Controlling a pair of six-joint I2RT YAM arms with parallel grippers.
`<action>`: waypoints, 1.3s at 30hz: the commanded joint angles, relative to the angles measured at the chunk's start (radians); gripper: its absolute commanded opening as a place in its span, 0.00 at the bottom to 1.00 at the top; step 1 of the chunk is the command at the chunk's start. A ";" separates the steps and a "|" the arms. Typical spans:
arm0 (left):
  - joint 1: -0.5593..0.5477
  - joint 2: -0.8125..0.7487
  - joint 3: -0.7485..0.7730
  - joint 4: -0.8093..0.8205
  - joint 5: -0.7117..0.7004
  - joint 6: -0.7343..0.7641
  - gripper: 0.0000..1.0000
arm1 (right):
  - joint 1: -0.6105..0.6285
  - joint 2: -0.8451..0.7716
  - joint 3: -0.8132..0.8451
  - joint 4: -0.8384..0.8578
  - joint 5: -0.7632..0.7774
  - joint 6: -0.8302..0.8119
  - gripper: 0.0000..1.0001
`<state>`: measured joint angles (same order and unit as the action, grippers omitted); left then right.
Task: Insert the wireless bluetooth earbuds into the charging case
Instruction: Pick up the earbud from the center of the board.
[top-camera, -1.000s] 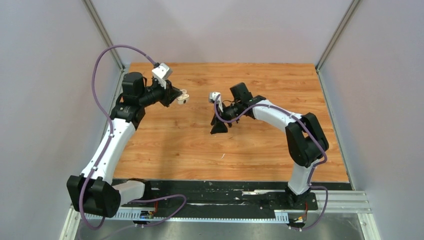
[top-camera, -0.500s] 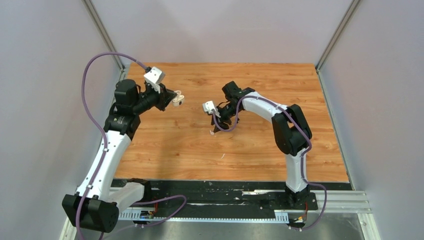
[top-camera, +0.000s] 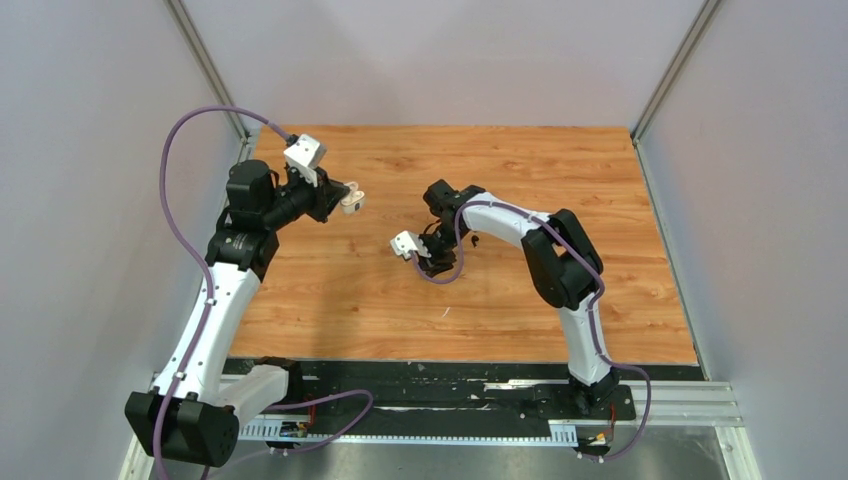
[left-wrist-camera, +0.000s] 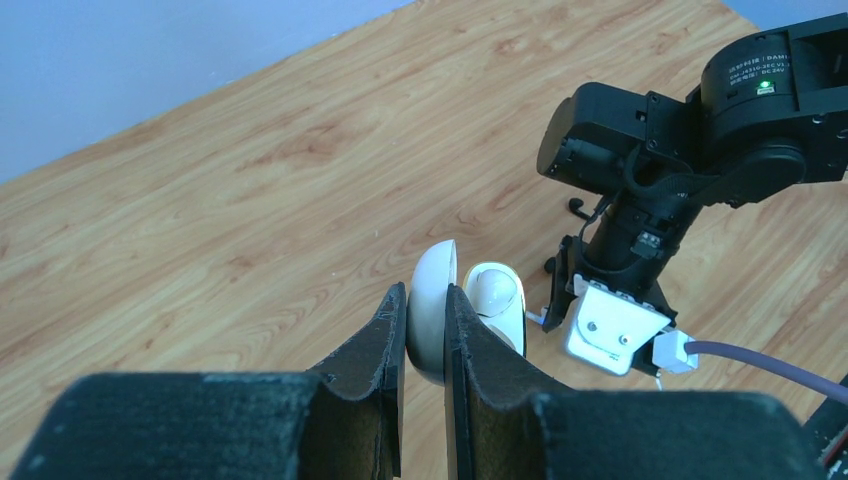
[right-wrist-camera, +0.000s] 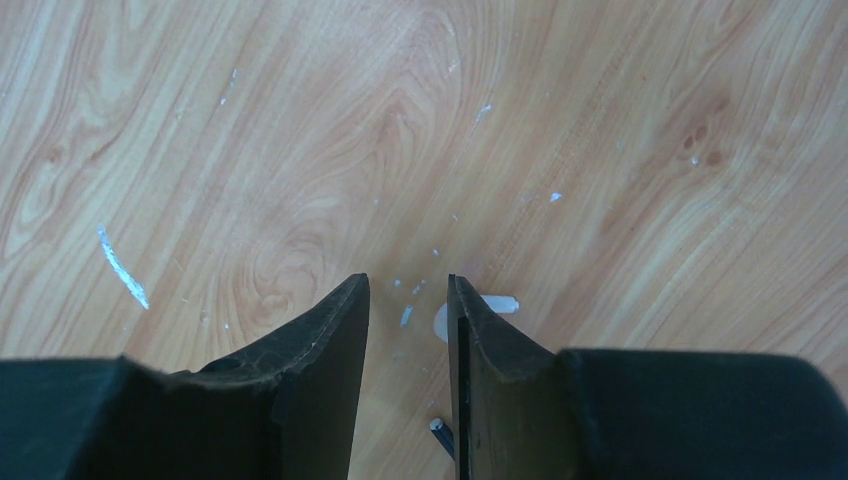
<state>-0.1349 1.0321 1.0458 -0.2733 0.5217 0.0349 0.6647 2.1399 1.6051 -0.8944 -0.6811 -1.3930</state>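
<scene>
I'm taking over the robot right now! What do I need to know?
Left gripper: shut on the lid of the open white oval charging case, held above the wooden table.
Right gripper: open, low over the table. A tiny white stemmed earbud lies beside one finger, not gripped.
Done: case lifted and open. Cannot tell whether an earbud is already inside.
Still to do: grip that earbud, seat it in the case, then any others.

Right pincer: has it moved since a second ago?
Yes. In the top view the right pincer has turned and come down, closer to the table.
</scene>
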 joint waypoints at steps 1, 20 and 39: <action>0.007 -0.016 0.004 0.020 0.007 -0.021 0.00 | -0.005 -0.007 0.043 -0.018 0.009 -0.062 0.34; 0.011 -0.011 -0.013 0.034 0.032 -0.029 0.00 | -0.010 -0.023 0.075 -0.078 0.024 -0.208 0.34; 0.023 -0.013 -0.017 0.029 0.034 -0.051 0.00 | -0.011 0.030 0.098 -0.088 0.070 -0.261 0.31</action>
<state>-0.1204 1.0325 1.0286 -0.2710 0.5415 0.0017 0.6579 2.1437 1.6707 -0.9649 -0.5995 -1.6073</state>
